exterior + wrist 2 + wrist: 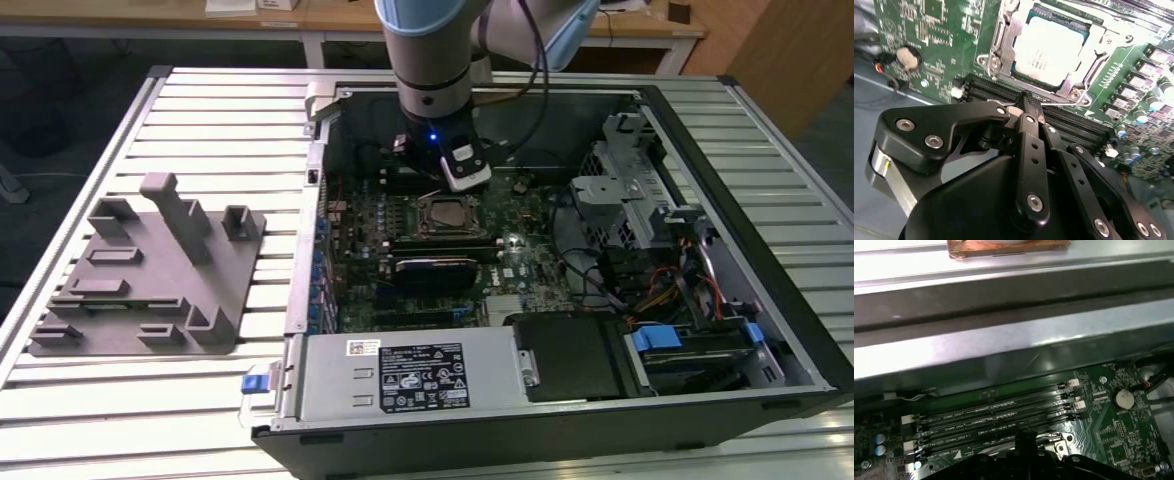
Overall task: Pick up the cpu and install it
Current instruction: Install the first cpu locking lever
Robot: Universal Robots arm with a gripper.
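The cpu (pixel 1051 50), a square chip with a silvery-white top, lies flat in the motherboard socket under its metal frame (pixel 1004 37); in the exterior view the socket (pixel 443 213) sits mid-board. My gripper (pixel 1029 102) hangs just beside the socket, over the black memory slots (pixel 1074 125), with its black fingers (pixel 1026 150) pressed together and no chip between them. A thin wire lever (pixel 1069 106) of the socket runs right at the fingertips; whether they clamp it I cannot tell. In the first wrist view the gripper (pixel 1026 437) points at the memory slots (pixel 994 417).
The open computer case (pixel 747 120) lies on a slatted metal table (pixel 200 110). A power supply (pixel 400 375) fills its near side and a drive cage with cables (pixel 641 200) its exterior-view right. A grey fixture block (pixel 147 270) stands on the table at the left.
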